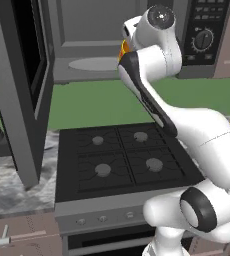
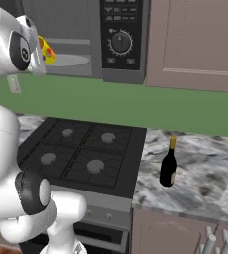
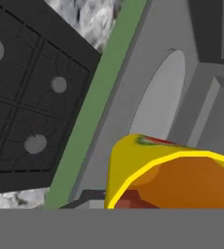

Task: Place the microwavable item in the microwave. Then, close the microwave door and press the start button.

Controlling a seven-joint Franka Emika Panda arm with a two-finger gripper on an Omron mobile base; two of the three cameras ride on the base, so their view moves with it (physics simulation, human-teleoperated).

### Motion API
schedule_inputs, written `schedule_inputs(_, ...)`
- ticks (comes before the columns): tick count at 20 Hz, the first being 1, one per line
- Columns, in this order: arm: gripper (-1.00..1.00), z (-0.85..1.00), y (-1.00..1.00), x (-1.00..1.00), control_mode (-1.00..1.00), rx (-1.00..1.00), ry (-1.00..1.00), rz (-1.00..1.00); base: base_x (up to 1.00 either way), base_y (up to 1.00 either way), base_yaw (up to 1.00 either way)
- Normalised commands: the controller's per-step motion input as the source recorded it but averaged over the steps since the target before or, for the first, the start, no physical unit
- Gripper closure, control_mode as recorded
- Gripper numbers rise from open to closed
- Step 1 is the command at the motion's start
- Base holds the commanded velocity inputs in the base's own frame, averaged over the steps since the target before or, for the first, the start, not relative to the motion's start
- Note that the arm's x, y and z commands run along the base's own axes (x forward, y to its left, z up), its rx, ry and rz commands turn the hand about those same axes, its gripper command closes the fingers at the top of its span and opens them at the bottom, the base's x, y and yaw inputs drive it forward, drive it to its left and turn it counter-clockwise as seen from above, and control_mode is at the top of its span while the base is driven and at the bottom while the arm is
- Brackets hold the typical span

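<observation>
While carried at the mouth of the microwave (image 1: 87, 45), the yellow cup (image 3: 172, 175) sits pinched in the gripper (image 2: 42, 52), just short of the turntable plate (image 2: 69, 60). Step in hand, by my reading: placement. Next move calls for reaching in, lowering onto the plate, then letting go. Microwave door (image 1: 24, 85) stands open; wine bottle (image 2: 169, 163) idle on the counter (image 2: 205, 173).

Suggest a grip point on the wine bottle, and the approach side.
Take the wine bottle by its wider dark body, below the narrow neck, coming in level from the front. It stands upright on the marble counter with open space around it, away from the stove.
</observation>
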Motion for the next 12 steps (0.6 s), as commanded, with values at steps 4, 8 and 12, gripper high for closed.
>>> schedule_inputs(4,1.0,-0.03,0.0,0.81,-1.0,0.0,0.05,0.17,0.0,0.0,0.0)
schedule_inputs(8,1.0,-0.09,0.01,0.75,-1.0,0.0,0.03,0.2,0.0,0.0,0.0)
schedule_inputs(12,1.0,-0.3,0.04,0.42,-1.0,-0.02,0.09,0.17,0.0,0.0,0.0)
